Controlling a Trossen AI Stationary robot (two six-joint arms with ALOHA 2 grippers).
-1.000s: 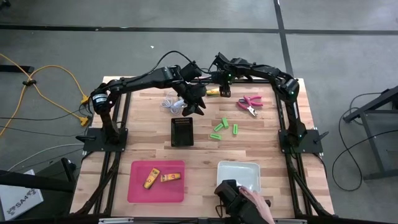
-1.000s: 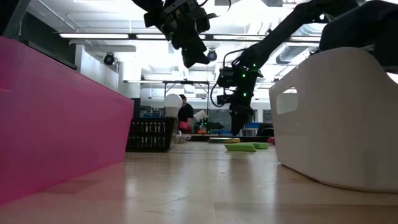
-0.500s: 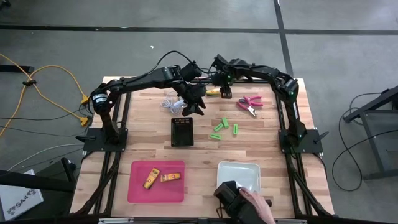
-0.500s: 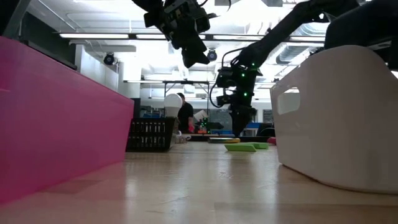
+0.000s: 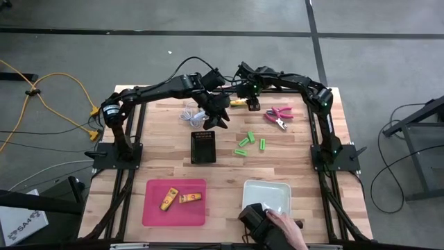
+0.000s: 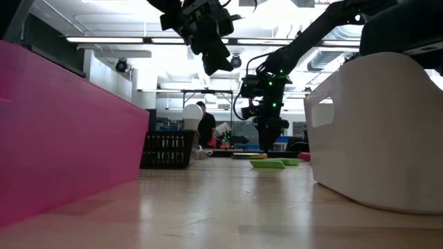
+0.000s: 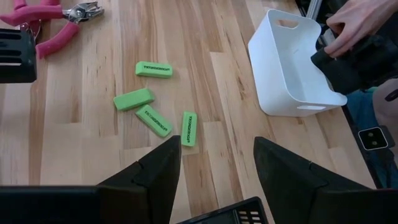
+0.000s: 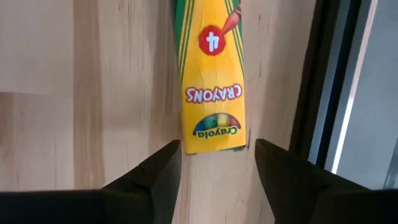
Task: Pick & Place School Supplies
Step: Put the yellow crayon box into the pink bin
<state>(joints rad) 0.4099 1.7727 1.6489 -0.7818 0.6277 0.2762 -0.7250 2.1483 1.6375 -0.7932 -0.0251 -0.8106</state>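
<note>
The white bin (image 5: 266, 194) has shifted slightly.

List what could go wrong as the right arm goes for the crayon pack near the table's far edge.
1. The crayon pack lies close to the table's far edge; a nudge from the right gripper, jaws open astride its end, might push it off.
2. The left gripper hovers close by, so the arms could collide.
3. A person's hand is at the white bin, risking contact during a drop-off.

Workshop floor and ceiling lights

Grey concrete floor (image 5: 388, 62) (crossed by dark seam lines) surrounds the wooden bench (image 5: 229, 170); yellow cables (image 5: 41, 94) trail left, and bright strip lights (image 6: 104, 39) run overhead.
</note>
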